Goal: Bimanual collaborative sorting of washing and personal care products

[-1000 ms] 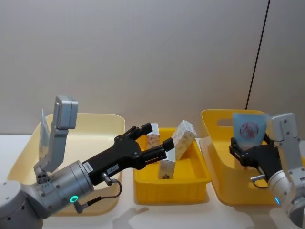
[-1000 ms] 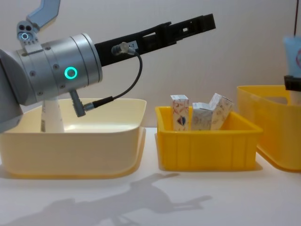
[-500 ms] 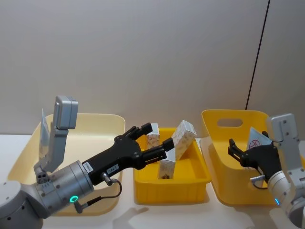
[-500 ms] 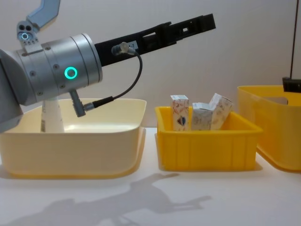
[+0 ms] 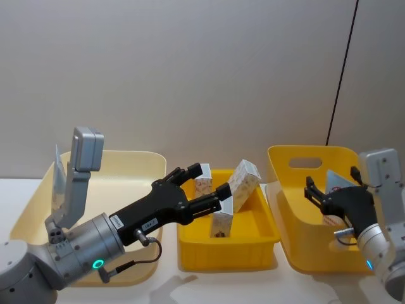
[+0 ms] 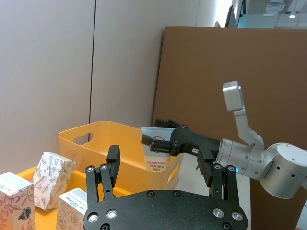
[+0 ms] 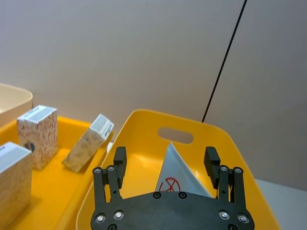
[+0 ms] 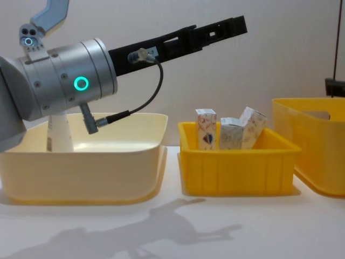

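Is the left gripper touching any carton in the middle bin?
Apart. The chest view shows the left gripper high above the cartons, with bare wall between them; the cartons stand in the middle yellow bin.

Worktop (image 8: 172,226), white: carries three bins in a row. Left, a wide cream bin (image 8: 81,172); centre, a low yellow bin (image 8: 237,170) just beside it; right, a taller yellow bin (image 8: 318,156) with a handle slot.
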`<action>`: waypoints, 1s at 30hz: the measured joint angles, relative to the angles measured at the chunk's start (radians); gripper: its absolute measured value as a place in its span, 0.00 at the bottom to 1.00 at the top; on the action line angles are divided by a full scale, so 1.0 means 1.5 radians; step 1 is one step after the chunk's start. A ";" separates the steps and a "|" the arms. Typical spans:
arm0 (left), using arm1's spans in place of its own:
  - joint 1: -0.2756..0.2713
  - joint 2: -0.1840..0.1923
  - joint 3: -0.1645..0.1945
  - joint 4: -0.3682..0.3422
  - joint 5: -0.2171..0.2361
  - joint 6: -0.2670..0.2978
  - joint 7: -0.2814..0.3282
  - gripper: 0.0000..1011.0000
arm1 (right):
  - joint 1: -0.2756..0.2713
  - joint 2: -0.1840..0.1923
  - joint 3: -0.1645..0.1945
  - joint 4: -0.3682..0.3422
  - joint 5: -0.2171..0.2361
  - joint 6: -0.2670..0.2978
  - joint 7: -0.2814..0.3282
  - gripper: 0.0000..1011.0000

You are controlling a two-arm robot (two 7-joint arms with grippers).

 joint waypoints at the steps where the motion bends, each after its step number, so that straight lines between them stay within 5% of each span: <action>1: 0.000 0.000 0.000 0.000 0.000 0.000 0.000 0.99 | 0.000 0.000 0.001 -0.001 0.000 -0.005 0.000 0.99; 23: 0.000 0.000 0.000 0.000 0.000 0.000 0.000 0.99 | -0.040 -0.007 0.037 -0.068 0.007 -0.176 0.001 0.99; 30: 0.007 0.004 0.001 -0.006 0.012 -0.002 0.018 0.99 | -0.045 -0.006 0.035 -0.070 0.012 -0.174 0.002 0.99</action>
